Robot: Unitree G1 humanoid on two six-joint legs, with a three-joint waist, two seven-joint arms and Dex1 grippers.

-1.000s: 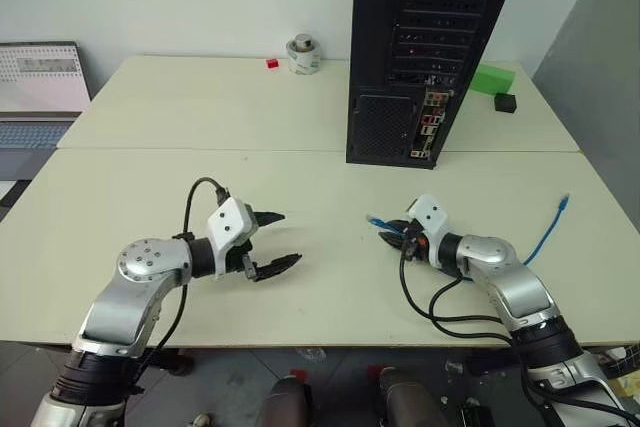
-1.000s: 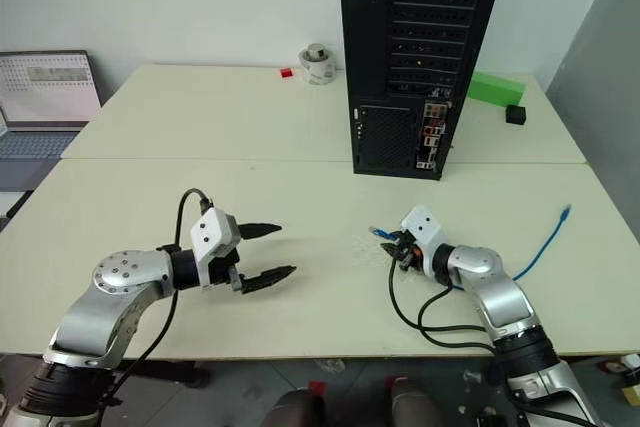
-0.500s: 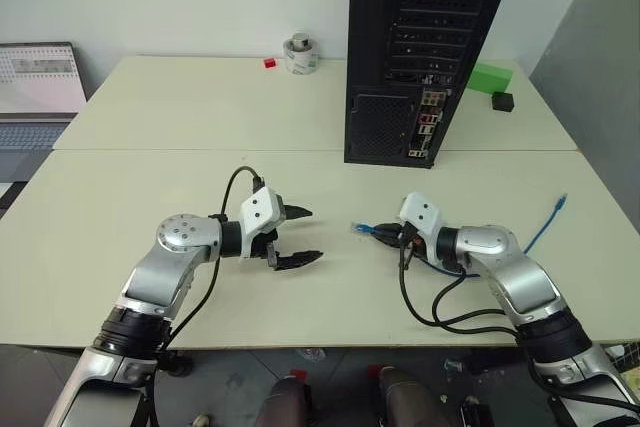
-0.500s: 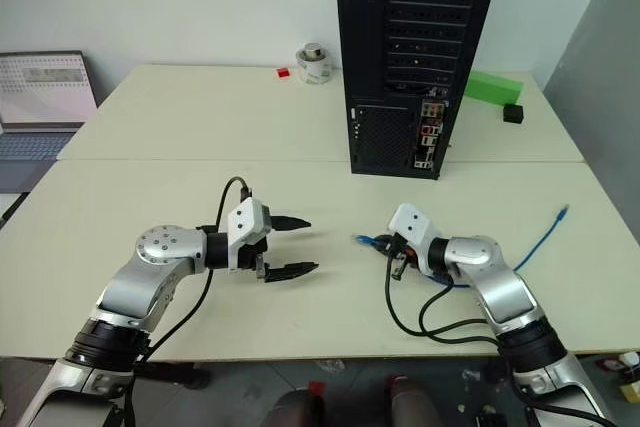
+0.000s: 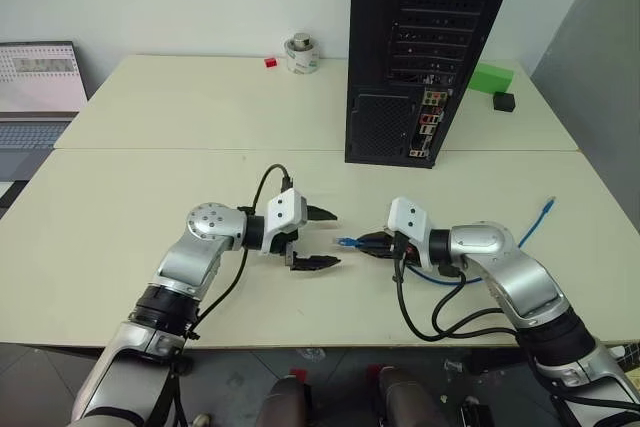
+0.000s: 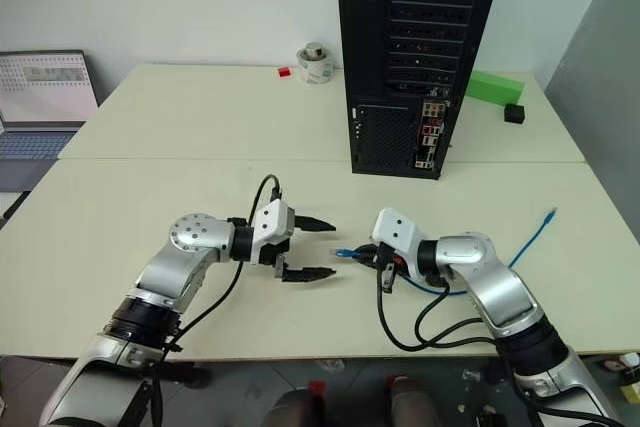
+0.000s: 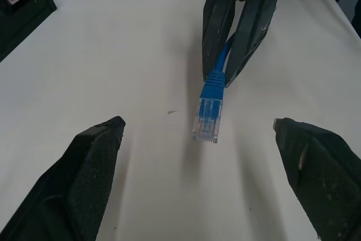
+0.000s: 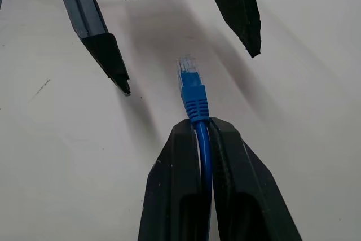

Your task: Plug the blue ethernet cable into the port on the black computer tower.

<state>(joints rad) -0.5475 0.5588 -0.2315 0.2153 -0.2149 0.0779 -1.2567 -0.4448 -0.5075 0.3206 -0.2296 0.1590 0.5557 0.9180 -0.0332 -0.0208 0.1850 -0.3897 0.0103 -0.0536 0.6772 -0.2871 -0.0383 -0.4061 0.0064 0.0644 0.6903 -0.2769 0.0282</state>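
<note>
My right gripper (image 5: 366, 244) is shut on the blue ethernet cable (image 5: 347, 243) just behind its translucent plug (image 8: 188, 67), which sticks out past the fingertips toward my left. The rest of the cable trails along the table to its other end (image 5: 546, 207). My left gripper (image 5: 328, 239) faces it, open, with one finger on each side of the plug (image 7: 206, 119) and not touching it. The black computer tower (image 5: 420, 47) stands upright at the back, and its strip of coloured ports (image 5: 428, 127) faces me.
A laptop (image 5: 40, 87) sits at the far left edge. A tape roll (image 5: 302, 53) and a small red piece (image 5: 271, 63) lie at the back. A green block (image 5: 490, 77) and a small black box (image 5: 504, 101) sit right of the tower.
Both grippers have come together at the table's front middle. The left one moved right and the right one moved left with the plug, which now sits between the left fingers.
</note>
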